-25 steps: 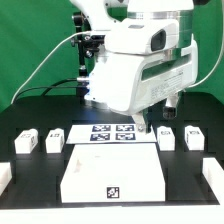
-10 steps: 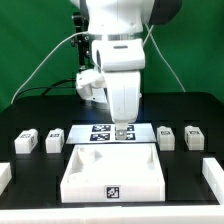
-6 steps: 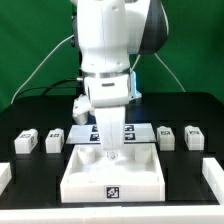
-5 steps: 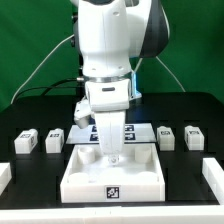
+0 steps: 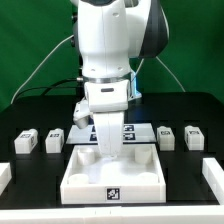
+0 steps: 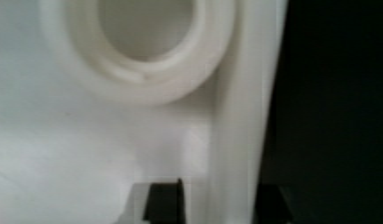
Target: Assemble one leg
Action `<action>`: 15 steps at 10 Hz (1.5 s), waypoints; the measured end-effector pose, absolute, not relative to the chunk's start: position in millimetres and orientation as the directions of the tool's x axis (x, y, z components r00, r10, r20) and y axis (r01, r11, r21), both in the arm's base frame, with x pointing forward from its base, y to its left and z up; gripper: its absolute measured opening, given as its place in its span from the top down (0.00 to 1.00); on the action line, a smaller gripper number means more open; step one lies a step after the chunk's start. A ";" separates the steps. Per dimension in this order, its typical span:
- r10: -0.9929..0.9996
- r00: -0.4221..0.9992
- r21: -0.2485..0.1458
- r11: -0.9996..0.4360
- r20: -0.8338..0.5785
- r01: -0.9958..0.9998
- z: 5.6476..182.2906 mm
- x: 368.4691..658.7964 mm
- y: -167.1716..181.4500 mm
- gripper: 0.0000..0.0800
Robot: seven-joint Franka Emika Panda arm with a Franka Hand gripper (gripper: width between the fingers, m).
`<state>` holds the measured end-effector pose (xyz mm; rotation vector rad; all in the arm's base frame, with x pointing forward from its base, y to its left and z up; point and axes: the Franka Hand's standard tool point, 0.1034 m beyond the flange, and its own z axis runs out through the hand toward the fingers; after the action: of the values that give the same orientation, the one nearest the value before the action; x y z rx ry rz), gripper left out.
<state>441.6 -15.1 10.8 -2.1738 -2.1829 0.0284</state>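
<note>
Several legs, small white blocks with tags, stand in a row: two at the exterior view's left (image 5: pixel 27 141) (image 5: pixel 55 139) and two at its right (image 5: pixel 166 136) (image 5: pixel 194 135). My gripper (image 5: pixel 110 152) is down on the far rim of the large flat white panel (image 5: pixel 112 178), away from every leg. In the wrist view the gripper (image 6: pixel 214 203) straddles the panel's raised edge (image 6: pixel 241 110), one dark finger (image 6: pixel 163 203) on each side, with a small gap showing. A round corner socket (image 6: pixel 149 50) lies just ahead. The gripper holds nothing.
The marker board (image 5: pixel 90 131) lies just behind the panel, partly hidden by the arm. White parts sit at the table's front left (image 5: pixel 4 176) and front right (image 5: pixel 214 176) edges. A green wall stands behind, and cables hang at the back left.
The arm swung in from the exterior view's right, turned upright and came down onto the panel's far rim. In the last half second it barely moved. The panel and legs stayed put.
</note>
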 end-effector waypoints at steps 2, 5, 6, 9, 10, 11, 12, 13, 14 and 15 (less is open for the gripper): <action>1.000 -0.002 -0.045 0.003 0.030 0.999 11.9 444.1 -15.4 0.92; 1.000 -0.002 -0.044 0.003 0.030 0.999 12.0 444.3 -15.4 0.92; 1.000 -0.002 -0.044 0.003 0.030 0.999 12.0 444.4 -15.4 0.92; 0.999 0.025 -0.020 -0.024 0.044 0.999 14.5 475.0 12.5 0.92; 0.998 0.023 -0.015 -0.022 0.053 1.000 18.5 491.1 32.3 0.92; 0.998 0.003 -0.020 -0.002 0.061 1.000 17.5 495.1 48.9 0.92; 0.998 0.011 -0.022 -0.009 0.068 1.000 15.4 496.1 62.4 0.92; 0.998 0.017 -0.025 -0.015 0.066 1.000 13.4 496.0 63.5 0.92; 0.998 0.016 -0.025 -0.015 0.067 1.000 13.0 496.0 63.4 0.92; 0.998 0.016 -0.025 -0.015 0.067 1.000 12.8 496.0 63.5 0.92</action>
<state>496.0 63.5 12.8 -2.1922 -2.1585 -0.0460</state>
